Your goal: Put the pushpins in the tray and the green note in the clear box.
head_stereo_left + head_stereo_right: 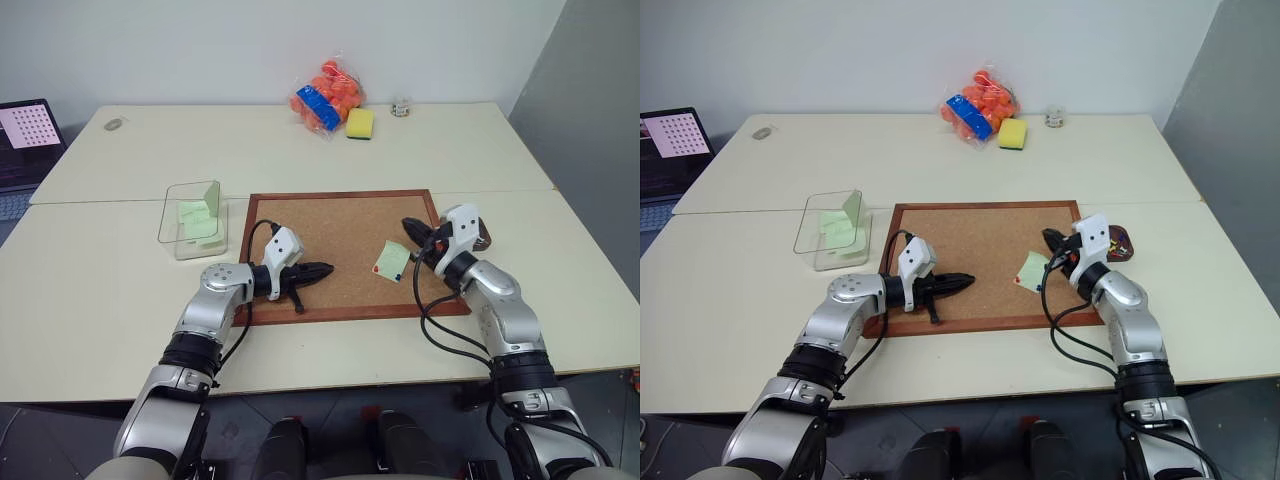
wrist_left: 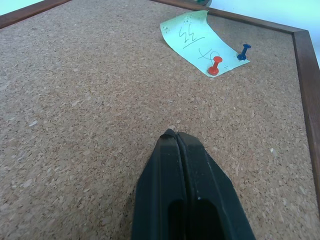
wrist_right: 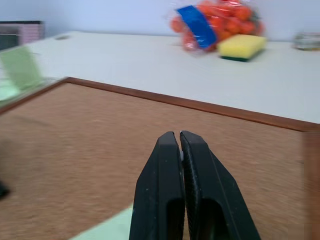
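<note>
While I watch: both grippers closed, empty | note [image 1: 392,259] pinned just left of right gripper [image 1: 411,229] | left gripper [image 1: 326,269] well apart

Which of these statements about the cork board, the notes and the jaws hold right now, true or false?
1. A green note lies on the cork board with a red pushpin and a blue pushpin in it. True.
2. The clear box is empty. False: green paper already sits inside it.
3. The left gripper has its jaws shut over bare cork. True.
4. The right gripper has its jaws wide open. False: they are shut.
5. The yellow sponge lies on the cork board. False: it lies on the far table beside the bag of orange items.
</note>
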